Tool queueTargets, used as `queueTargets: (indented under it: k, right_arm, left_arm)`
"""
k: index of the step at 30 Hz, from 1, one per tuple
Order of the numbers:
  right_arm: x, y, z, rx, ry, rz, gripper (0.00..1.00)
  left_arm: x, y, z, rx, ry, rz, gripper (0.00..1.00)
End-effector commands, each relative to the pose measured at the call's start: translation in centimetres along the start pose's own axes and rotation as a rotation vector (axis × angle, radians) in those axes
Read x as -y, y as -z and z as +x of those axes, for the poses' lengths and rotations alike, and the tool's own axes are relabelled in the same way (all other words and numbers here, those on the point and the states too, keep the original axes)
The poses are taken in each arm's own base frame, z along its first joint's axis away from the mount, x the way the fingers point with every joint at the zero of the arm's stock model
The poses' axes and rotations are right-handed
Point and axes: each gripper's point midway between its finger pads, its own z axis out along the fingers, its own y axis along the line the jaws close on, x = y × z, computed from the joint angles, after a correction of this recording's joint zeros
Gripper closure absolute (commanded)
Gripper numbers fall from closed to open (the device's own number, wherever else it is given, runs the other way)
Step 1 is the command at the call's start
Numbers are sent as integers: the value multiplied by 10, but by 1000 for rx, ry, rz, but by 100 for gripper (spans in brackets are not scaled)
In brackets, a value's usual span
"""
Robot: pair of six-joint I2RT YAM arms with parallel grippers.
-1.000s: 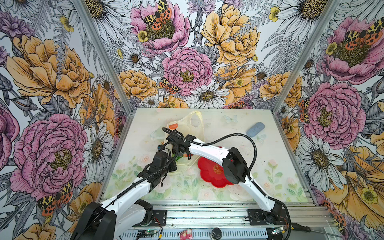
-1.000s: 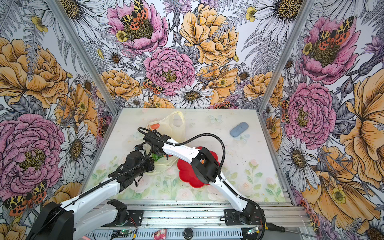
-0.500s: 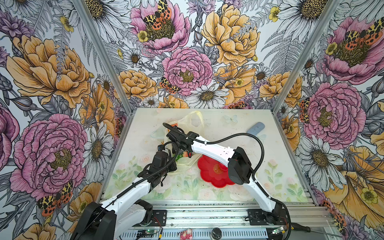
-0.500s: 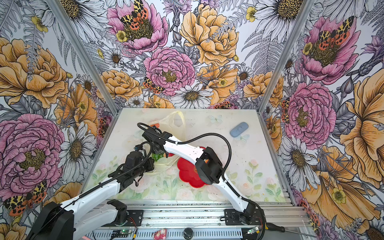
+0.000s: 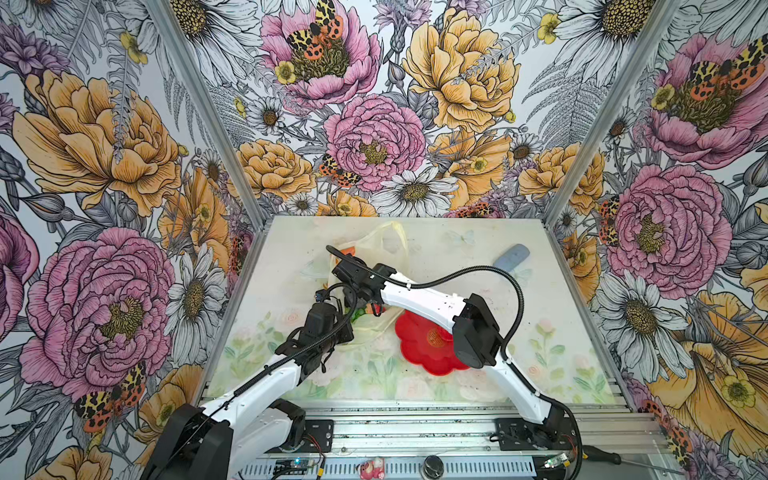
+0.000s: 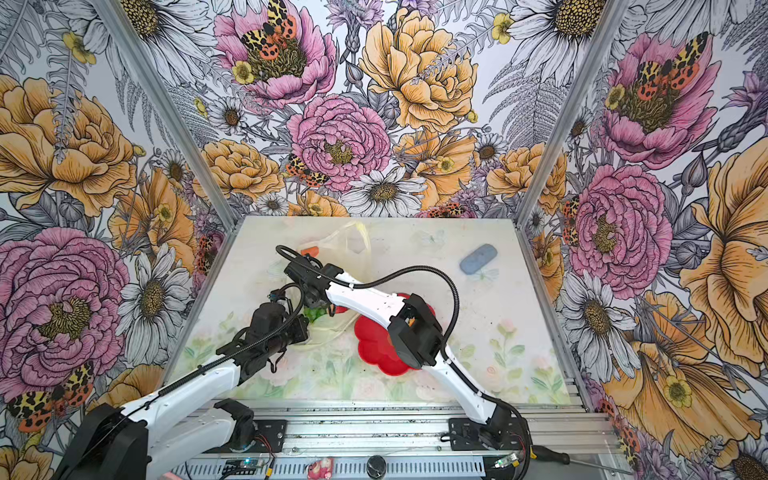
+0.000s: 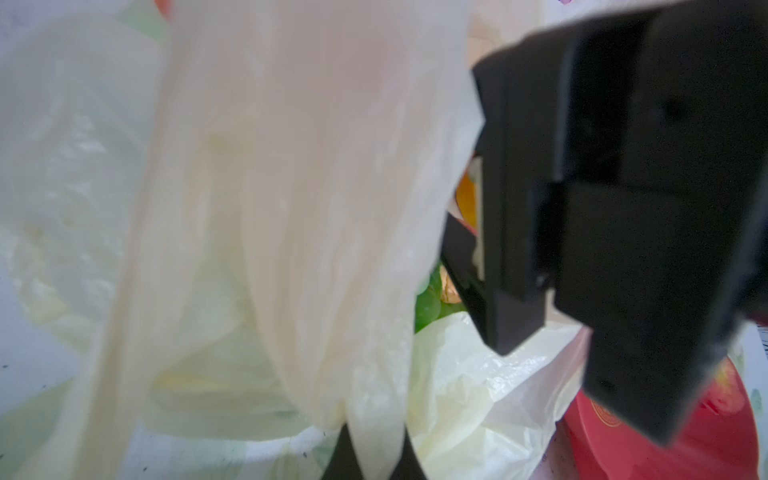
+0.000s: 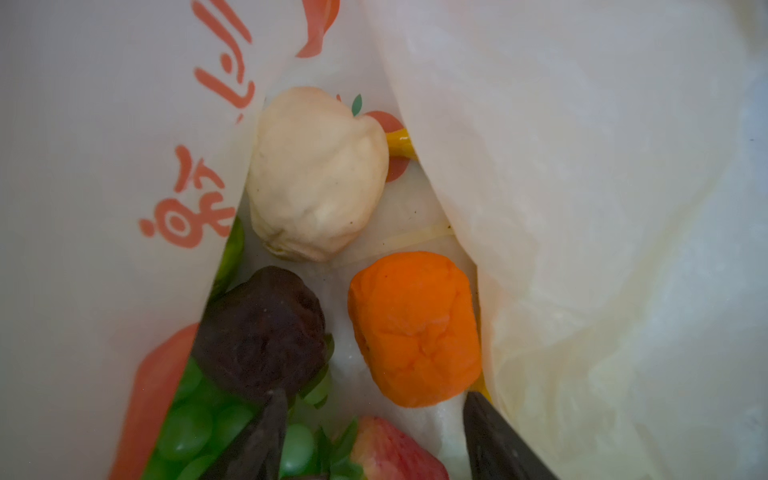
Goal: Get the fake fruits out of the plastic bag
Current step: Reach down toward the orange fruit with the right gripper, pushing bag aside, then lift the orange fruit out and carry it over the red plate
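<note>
Right gripper (image 8: 374, 440) hung spread inside the plastic bag (image 8: 582, 208), the orange (image 8: 415, 328) also inside; left gripper (image 7: 374, 453) pinched the bag's film.

Both top views sit high over the near edge, angled down and forward across the table (image 5: 457, 257), with near-identical framing. The left wrist cam is almost against the plastic bag (image 7: 311, 208); it's blurred, so its aim is hard to call. The right wrist cam looks close into the bag mouth, its own fingertips (image 8: 266, 432) at the bottom edge. Both wrist views catch the green grapes (image 7: 428, 305).
</note>
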Motion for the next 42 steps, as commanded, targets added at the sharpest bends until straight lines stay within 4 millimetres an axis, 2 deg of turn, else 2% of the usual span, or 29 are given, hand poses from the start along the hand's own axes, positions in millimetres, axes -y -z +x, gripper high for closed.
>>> queueTargets:
  k: [1,9,13,17,19,21,25,32,38,42]
  right_arm:
    - [3,-12,1,-11,-18,6,29]
    - [10,-29,7,-31,-14,31,24]
    - [13,-40,3,-28,-17,34,21]
    - [2,-52,-8,-10,-7,-19,20]
    - [2,-58,-12,1,-10,-18,22]
    - [7,-58,-18,18,-22,-2,29]
    - [11,-46,-29,50,-27,5,44]
    - [1,7,-40,100,2,-18,74]
    - [7,62,-32,139,-23,-58,79]
    - [14,77,-18,138,-50,-79,80]
  left_arm:
    - [6,0,-7,19,-10,28,100]
    - [6,-1,-7,18,-12,27,100]
    - [6,-1,-7,19,-12,29,100]
    - [6,-1,-7,19,-12,28,100]
    - [6,-1,-7,18,-12,27,100]
    - [6,0,-7,20,-11,25,100]
    - [6,-1,-7,20,-13,27,100]
    - [6,-1,-7,20,-13,26,100]
    - [7,-1,-7,19,-13,27,100]
    - [7,-1,-7,16,-14,30,100]
